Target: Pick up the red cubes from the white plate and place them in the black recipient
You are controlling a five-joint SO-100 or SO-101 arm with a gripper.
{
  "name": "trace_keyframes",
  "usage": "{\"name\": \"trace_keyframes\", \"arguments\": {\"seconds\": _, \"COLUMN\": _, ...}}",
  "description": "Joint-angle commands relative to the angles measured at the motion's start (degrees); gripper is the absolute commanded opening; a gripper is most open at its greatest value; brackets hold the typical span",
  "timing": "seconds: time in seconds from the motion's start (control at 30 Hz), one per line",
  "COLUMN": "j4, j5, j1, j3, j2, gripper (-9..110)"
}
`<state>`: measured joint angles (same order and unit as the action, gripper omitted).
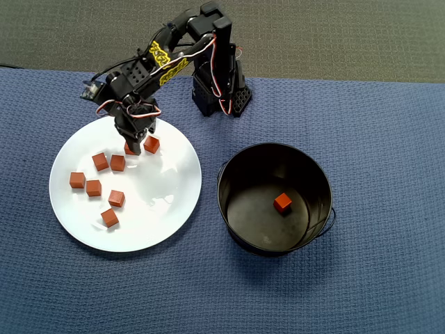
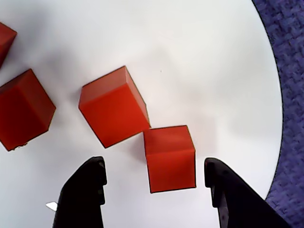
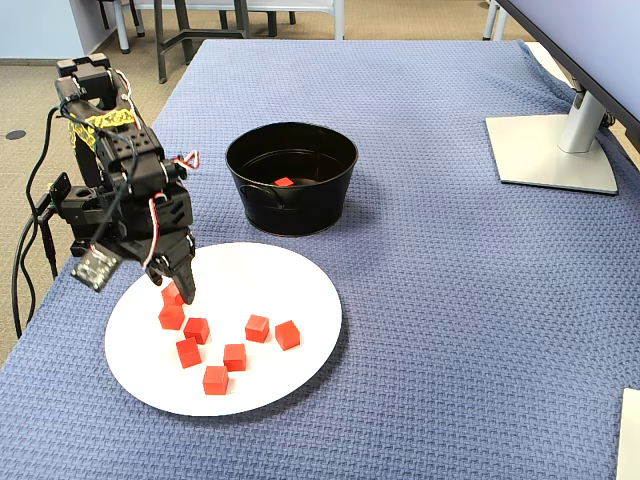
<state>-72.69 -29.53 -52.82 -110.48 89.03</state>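
Several red cubes [image 1: 100, 161] lie on the white plate [image 1: 163, 188], mostly on its left half in the overhead view. One red cube [image 1: 282, 202] rests on the bottom of the black recipient [image 1: 236, 167], right of the plate. My gripper [image 1: 136, 145] hangs low over the plate's upper part and partly hides a cube. In the wrist view the gripper [image 2: 154, 166] is open, and a red cube [image 2: 170, 159] sits between the fingers [image 2: 90, 190], nearer the right one and touching neither. A second cube [image 2: 114, 107] touches its corner just beyond.
A blue woven cloth [image 1: 361, 278] covers the table. The arm's base [image 1: 222, 94] stands behind the plate and bucket. In the fixed view a monitor stand [image 3: 550, 150] sits at the far right, with the bucket [image 3: 292, 200] beyond the plate [image 3: 290, 290].
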Motion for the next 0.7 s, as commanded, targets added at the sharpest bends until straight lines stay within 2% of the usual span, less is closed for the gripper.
{"name": "trace_keyframes", "arguments": {"seconds": 0.0, "j4": 2.37, "j5": -2.37, "j1": 1.76, "j3": 2.64, "j2": -0.7, "gripper": 19}}
{"name": "trace_keyframes", "arguments": {"seconds": 0.23, "j4": 5.19, "j5": -4.92, "j1": 1.76, "j3": -0.18, "j2": -1.05, "gripper": 16}}
{"name": "trace_keyframes", "arguments": {"seconds": 0.57, "j4": 6.24, "j5": -6.24, "j1": 2.46, "j3": -2.11, "j2": -0.09, "gripper": 0}}
{"name": "trace_keyframes", "arguments": {"seconds": 0.67, "j4": 6.24, "j5": -6.24, "j1": 2.64, "j3": -2.64, "j2": 0.97, "gripper": 0}}
